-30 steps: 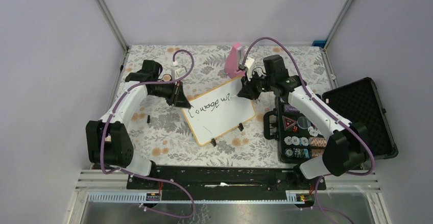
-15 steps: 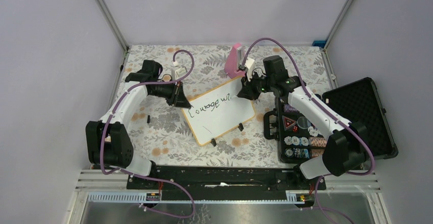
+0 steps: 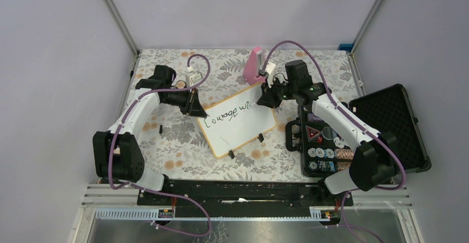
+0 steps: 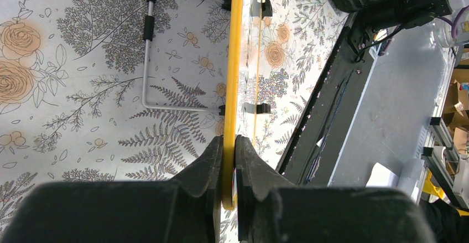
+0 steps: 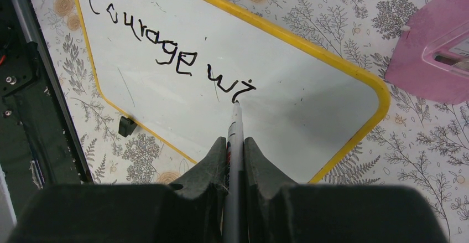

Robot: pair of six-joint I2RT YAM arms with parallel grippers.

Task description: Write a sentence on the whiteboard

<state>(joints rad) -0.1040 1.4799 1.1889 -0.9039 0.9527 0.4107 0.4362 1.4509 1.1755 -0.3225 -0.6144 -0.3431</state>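
Note:
The whiteboard [image 3: 243, 127] lies tilted at the table's middle, with a yellow rim and black feet; it also shows in the right wrist view [image 5: 309, 93]. Black writing [image 3: 227, 114] on it reads "Courage wi" in one line [image 5: 177, 60]. My left gripper [image 3: 194, 103] is shut on the board's left rim, seen edge-on as a yellow strip [image 4: 232, 77] between the jaws [image 4: 228, 149]. My right gripper [image 3: 266, 98] is shut on a marker [image 5: 234, 138]; its tip rests on the board just below the last stroke.
A pink box [image 3: 254, 66] stands just behind the board's far corner, also in the right wrist view [image 5: 437, 49]. An open black case [image 3: 387, 127] with small items lies at the right. A wire stand [image 4: 146, 49] lies on the floral cloth. The frame rail [image 3: 243, 190] runs along the near edge.
The right gripper with the marker has not moved; the writing looks the same. The left gripper and the board have not moved.

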